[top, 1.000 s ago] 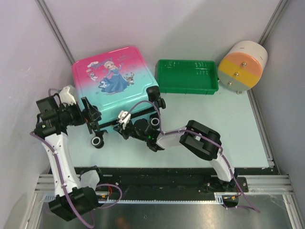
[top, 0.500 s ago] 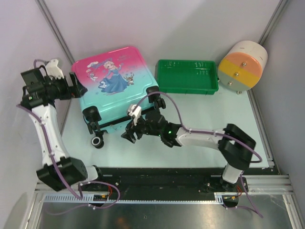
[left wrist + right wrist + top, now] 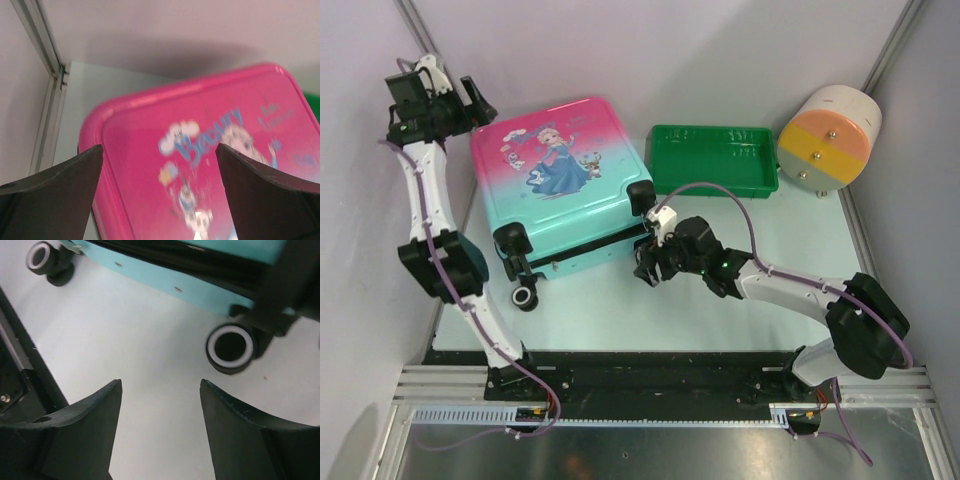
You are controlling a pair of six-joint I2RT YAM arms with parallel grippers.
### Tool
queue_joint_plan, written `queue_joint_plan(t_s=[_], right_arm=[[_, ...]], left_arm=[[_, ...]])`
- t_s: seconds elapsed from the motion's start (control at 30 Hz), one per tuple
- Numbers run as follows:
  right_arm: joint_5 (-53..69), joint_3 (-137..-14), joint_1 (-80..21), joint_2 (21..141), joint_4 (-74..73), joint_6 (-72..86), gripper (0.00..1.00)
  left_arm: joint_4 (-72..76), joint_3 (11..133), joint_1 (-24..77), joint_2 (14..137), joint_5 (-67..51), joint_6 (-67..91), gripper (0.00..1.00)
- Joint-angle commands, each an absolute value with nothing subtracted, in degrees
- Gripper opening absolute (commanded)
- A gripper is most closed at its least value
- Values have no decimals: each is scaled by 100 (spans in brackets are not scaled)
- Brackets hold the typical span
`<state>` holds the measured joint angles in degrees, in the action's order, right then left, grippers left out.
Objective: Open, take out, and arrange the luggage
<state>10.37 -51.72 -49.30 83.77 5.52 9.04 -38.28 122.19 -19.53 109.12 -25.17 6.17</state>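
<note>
The luggage [image 3: 560, 175] lies flat at the back left of the table, a pink-to-teal hard shell with a cartoon print, its lid down and a black zipper line along its near side. My left gripper [image 3: 478, 100] hovers open over the far left pink corner [image 3: 200, 165], nothing between its fingers [image 3: 60, 185]. My right gripper [image 3: 646, 262] is above the table by the near right corner, open and empty. In the right wrist view a black-and-white wheel [image 3: 231, 347] sits just beyond the right finger [image 3: 240, 430], below the teal side [image 3: 165, 282].
A green tray [image 3: 760, 185] stands just right of the luggage at the back. A white-and-orange cylinder [image 3: 828, 135] lies at the back right corner. Walls close in at the left and behind. A second wheel [image 3: 42, 256] sticks out at the near left.
My left arm has lifted and swung from the luggage's near left corner up to its far left corner. My right gripper has opened and slid right along the near side to the right wheel.
</note>
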Motion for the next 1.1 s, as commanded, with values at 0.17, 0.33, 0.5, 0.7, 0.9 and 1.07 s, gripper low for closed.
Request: queue_joint_plan(t_s=[0.17,0.33,0.5,0.7,0.9,1.07], right_arm=[[932,-4852,-4439,7866,554,1002,69],[993,-4799,-4324,7831,457,1046,70],[880,-4693,-4289,7875,501,1081,70],[774,-4685,-4280,8059,729,1142,70],[449,-4685,-4280,8209,905,1064,70],[255,-4711,-4166,8279,1028,1011,70]], left_arm=[[-2859,14097,-1266,12804,909,1126,100],[-1716,14115,-1125,13323,1958,564,100],[-582,14159,-1037,13772,2442,-560,100],[457,13870,-923,14115,2410,-2309,98],[545,12527,-817,13536,1399,-3594,98],[527,10593,-835,12464,405,-3955,95]])
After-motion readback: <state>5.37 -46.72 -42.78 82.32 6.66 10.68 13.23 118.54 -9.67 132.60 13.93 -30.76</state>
